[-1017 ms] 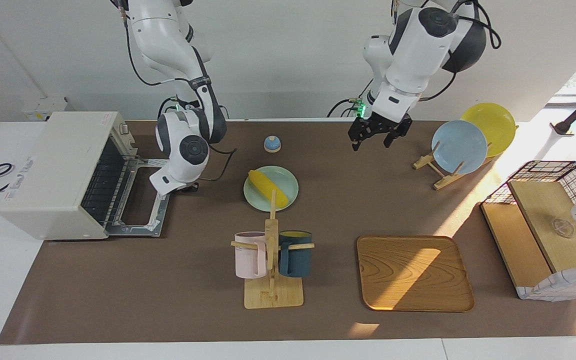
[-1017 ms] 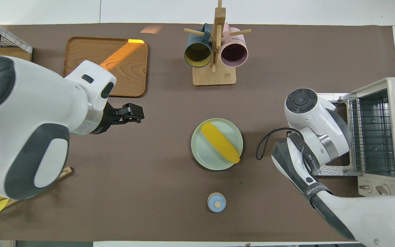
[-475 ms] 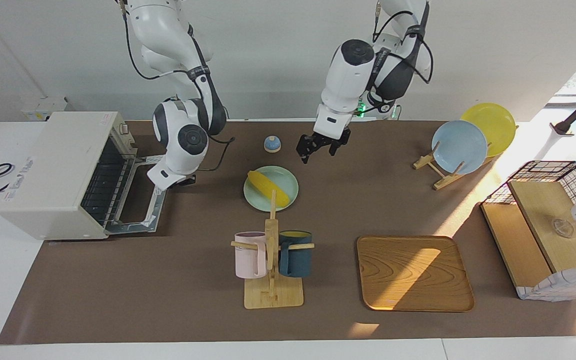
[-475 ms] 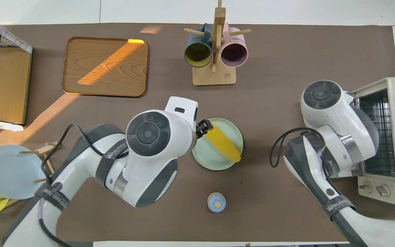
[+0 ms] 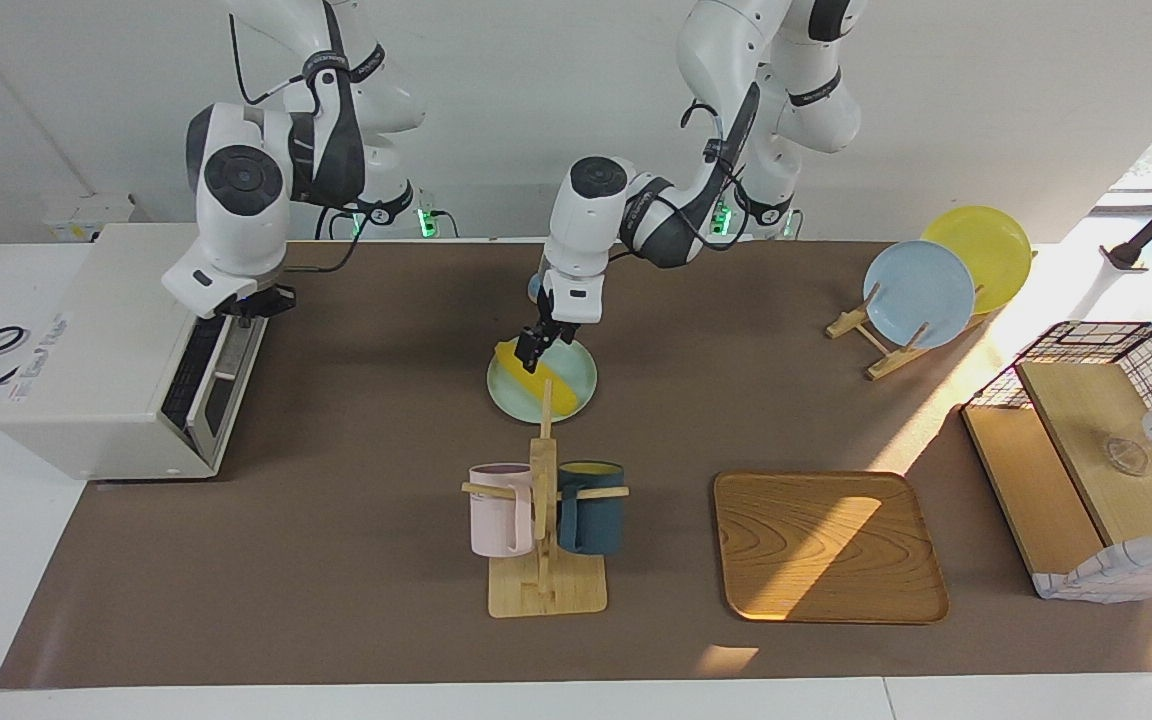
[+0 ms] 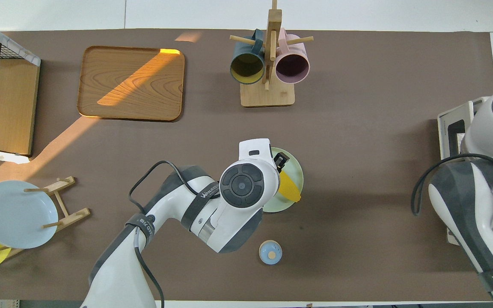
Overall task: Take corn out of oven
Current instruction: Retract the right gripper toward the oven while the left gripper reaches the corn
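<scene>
Two changes stand out since a second ago, and both touch the task. On the counter (image 5: 336, 560), the oven (image 5: 106, 340) sits at nine o'clock in the facing view. Its glass door (image 5: 221, 375), which lay flat open a second ago, now stands swung up almost shut. The right end effector (image 5: 258, 300) is at the door's top edge, its fingers pressed together; whether they pinch the handle or only push it I cannot tell.

The left arm has crossed from the plate rack's end of the counter to the middle. Its left end effector (image 5: 530, 350) now hangs low over the pale green plate (image 5: 581, 365) with fingers spread. It sits at the ten o'clock end of the corn (image 5: 561, 393); contact cannot be read.

That corn lies on the plate, slanting from ten to four o'clock in the facing view, well apart from the oven. By my reading it is already out of the oven, so closing the door looks like tidying up, and the left arm seems set to grasp the cob.
</scene>
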Robot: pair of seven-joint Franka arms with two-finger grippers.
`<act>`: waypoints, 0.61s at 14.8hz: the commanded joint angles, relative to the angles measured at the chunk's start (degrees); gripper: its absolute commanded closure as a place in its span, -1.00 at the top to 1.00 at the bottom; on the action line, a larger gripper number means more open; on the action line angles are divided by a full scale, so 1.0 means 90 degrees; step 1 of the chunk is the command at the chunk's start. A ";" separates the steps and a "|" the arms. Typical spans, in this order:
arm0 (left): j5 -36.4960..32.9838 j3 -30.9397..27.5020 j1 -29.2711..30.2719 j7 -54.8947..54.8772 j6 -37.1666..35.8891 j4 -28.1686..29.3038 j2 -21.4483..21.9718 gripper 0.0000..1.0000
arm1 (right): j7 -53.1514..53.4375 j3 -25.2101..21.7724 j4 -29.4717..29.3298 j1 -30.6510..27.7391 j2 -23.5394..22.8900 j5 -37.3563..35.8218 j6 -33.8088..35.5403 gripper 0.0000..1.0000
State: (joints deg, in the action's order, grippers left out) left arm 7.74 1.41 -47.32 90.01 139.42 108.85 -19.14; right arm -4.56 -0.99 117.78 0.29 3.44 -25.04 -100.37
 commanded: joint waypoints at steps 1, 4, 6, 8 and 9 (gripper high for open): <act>0.0009 -0.0166 -0.0094 0.0709 -0.0002 -0.0355 -0.0217 1.00 | -0.0284 0.0022 0.0087 -0.0139 0.0212 -0.0030 0.0174 -1.00; -0.0127 -0.0224 -0.0104 0.1335 0.0007 -0.0765 -0.0626 1.00 | -0.0508 0.0022 -0.0613 -0.0130 0.0593 0.0932 0.1041 -0.85; -0.0167 -0.0225 -0.0104 0.1346 -0.0032 -0.0786 -0.0627 1.00 | -0.0499 0.0012 -0.1248 -0.0130 0.0643 0.1492 0.1599 -0.56; -0.0187 -0.0225 -0.0094 0.1356 0.0046 -0.0747 -0.0744 1.00 | -0.0499 0.0022 -0.1553 -0.0139 0.0623 0.1921 0.1679 0.03; -0.0187 -0.0225 -0.0104 0.1366 0.0085 -0.0737 -0.0774 1.00 | -0.0470 0.0022 -0.1602 -0.0139 0.0623 0.2281 0.1611 0.63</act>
State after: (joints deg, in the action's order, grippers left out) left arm 7.16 0.21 -47.39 100.74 139.69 103.18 -24.53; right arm -7.46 -0.98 105.54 -0.35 10.22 -9.40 -86.14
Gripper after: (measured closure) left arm 0.000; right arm 0.705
